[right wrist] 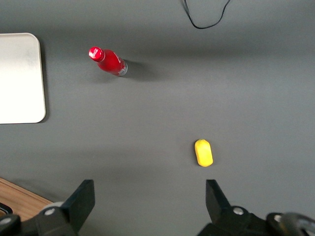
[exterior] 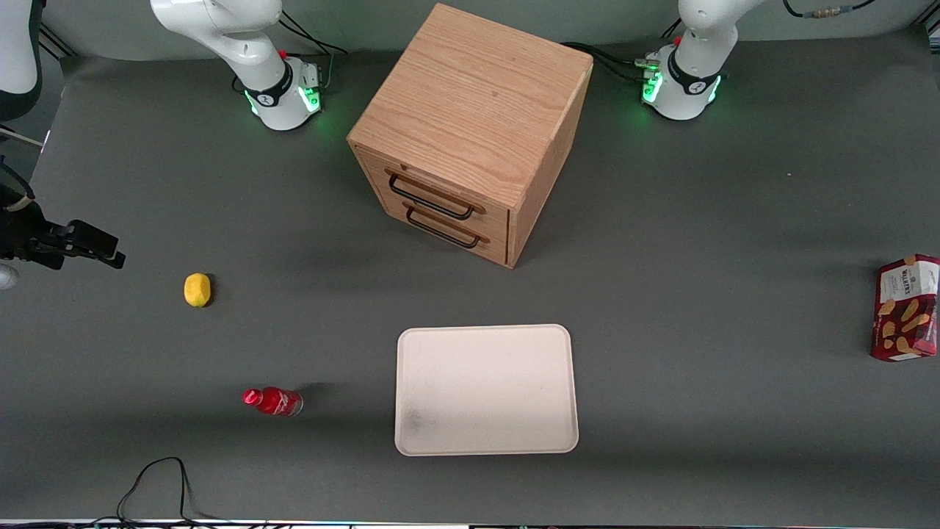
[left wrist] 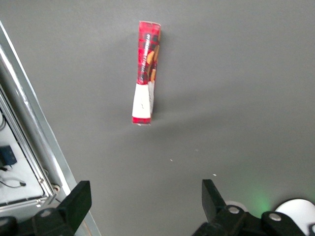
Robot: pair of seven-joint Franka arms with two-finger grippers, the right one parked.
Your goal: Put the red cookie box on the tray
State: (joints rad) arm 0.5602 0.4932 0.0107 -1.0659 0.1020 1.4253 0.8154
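Note:
The red cookie box [exterior: 908, 307] stands on a narrow side at the working arm's end of the table, well away from the tray. Its thin edge, red with a white panel, also shows in the left wrist view [left wrist: 145, 73]. The cream-white tray [exterior: 485, 389] lies flat near the front camera, in front of the cabinet's drawers, with nothing on it; its corner shows in the right wrist view [right wrist: 19, 78]. My left gripper [left wrist: 146, 204] hangs above bare table short of the box, open, with nothing between its fingers. The front view does not show it.
A wooden drawer cabinet [exterior: 470, 132] stands mid-table, farther from the camera than the tray. A yellow lemon [exterior: 197, 289] and a small red bottle [exterior: 273, 401] lie toward the parked arm's end. A metal table-edge rail [left wrist: 29, 128] runs close beside the box.

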